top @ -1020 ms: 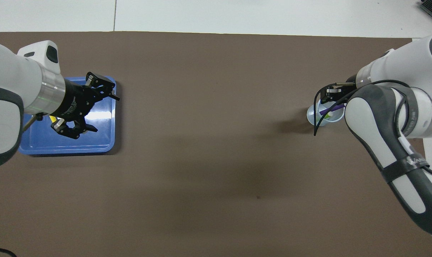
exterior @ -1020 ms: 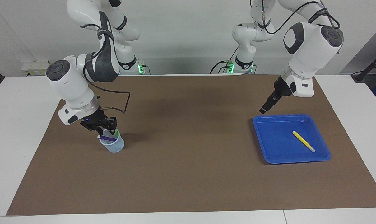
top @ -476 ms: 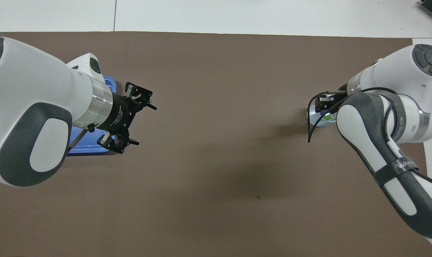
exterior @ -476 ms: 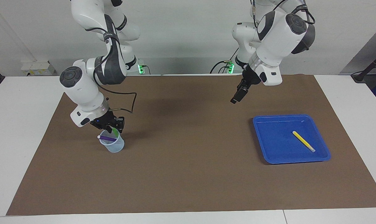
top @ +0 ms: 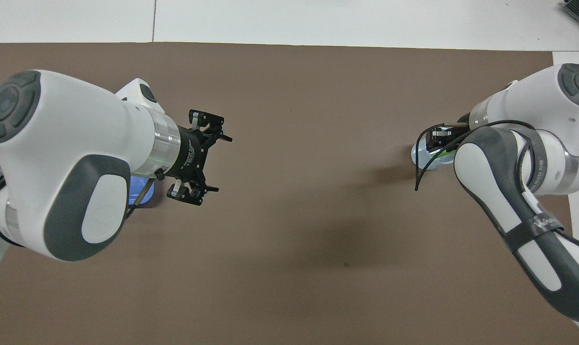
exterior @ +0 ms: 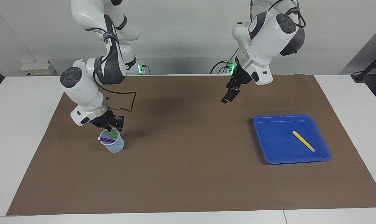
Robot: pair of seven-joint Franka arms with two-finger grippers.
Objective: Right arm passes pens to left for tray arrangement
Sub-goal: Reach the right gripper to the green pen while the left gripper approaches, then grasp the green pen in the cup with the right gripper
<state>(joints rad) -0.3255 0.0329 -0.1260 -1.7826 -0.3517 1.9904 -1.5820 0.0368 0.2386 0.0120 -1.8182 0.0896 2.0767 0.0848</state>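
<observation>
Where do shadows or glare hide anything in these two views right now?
Facing view: soft shadows on the mat, the yellow pen plain in the tray. Overhead view: the left arm blocks most of the tray; the right arm covers much of the cup.

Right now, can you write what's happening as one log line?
right gripper: at cup, on green pen | left gripper: open, over mat | yellow pen: in tray

tray (exterior: pixel 268 149): glossy blue plastic | cup (exterior: pixel 116 147): clear plastic | mat (exterior: pixel 188 174): matt brown paper
</observation>
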